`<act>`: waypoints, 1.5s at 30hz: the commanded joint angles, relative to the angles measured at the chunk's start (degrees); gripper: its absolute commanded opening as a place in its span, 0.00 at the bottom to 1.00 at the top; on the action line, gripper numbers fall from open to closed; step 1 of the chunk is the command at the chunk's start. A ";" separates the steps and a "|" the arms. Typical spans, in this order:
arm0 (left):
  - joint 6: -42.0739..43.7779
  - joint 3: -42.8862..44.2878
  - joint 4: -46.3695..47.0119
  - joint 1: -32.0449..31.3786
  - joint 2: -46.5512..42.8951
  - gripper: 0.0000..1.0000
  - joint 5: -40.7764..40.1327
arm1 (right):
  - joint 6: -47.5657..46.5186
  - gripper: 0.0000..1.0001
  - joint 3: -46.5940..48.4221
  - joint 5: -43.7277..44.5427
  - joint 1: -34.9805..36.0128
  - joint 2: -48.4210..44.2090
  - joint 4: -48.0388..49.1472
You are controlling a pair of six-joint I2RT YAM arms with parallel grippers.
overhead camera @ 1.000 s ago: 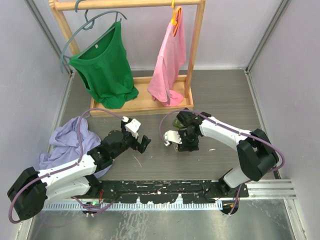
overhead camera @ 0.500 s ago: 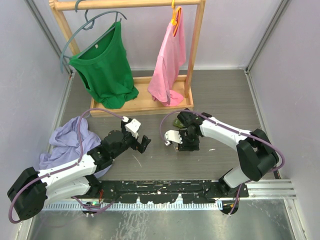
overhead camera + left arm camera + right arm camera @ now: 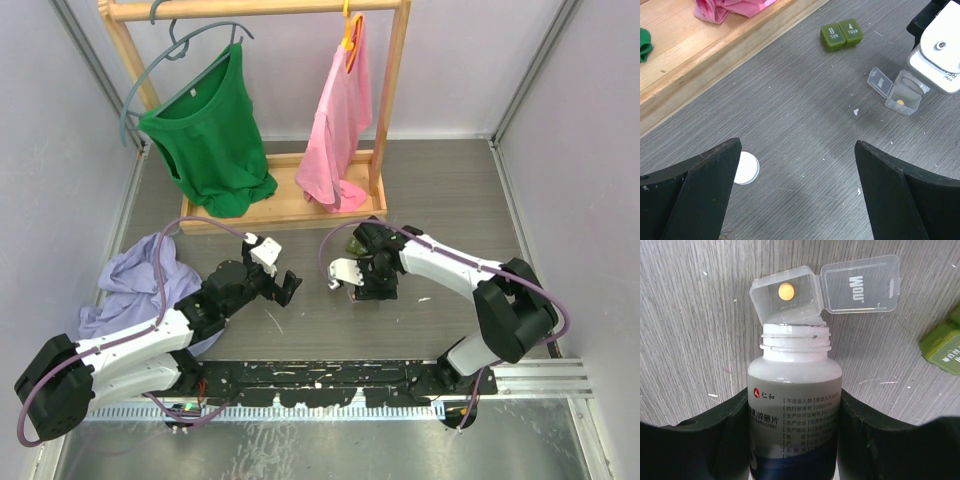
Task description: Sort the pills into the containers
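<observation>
My right gripper (image 3: 795, 400) is shut on a white uncapped pill bottle (image 3: 795, 390) and holds it tilted, its mouth at the edge of the clear pill box (image 3: 787, 297). The box's lid (image 3: 860, 282) is open and one yellow pill (image 3: 786, 291) lies in the open compartment. The dark green pill box (image 3: 942, 347) lies shut just to the right; in the left wrist view it (image 3: 841, 35) lies beyond the clear box (image 3: 900, 95). My left gripper (image 3: 797, 145) is open and empty above the table, left of the boxes. In the top view the grippers (image 3: 285, 288) (image 3: 355, 280) face each other.
The bottle's white cap (image 3: 746, 168) lies on the table beside my left finger. A wooden clothes rack (image 3: 280, 210) with a green and a pink shirt stands behind. A lilac cloth (image 3: 140, 275) lies at the left.
The right gripper with the bottle has shifted very slightly away from me. The left arm has not moved.
</observation>
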 commanded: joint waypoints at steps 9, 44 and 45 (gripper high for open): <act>0.97 2.03 1.64 -0.26 -0.68 0.98 -0.13 | 0.96 0.16 0.13 2.23 0.63 -1.80 1.82; 1.06 2.19 1.51 -0.17 -0.45 0.98 0.00 | 2.91 0.15 -2.17 2.33 1.04 -3.11 5.08; 1.06 2.08 1.62 -0.24 -0.55 0.98 -0.02 | 3.02 0.15 -0.84 2.47 0.44 -1.59 3.51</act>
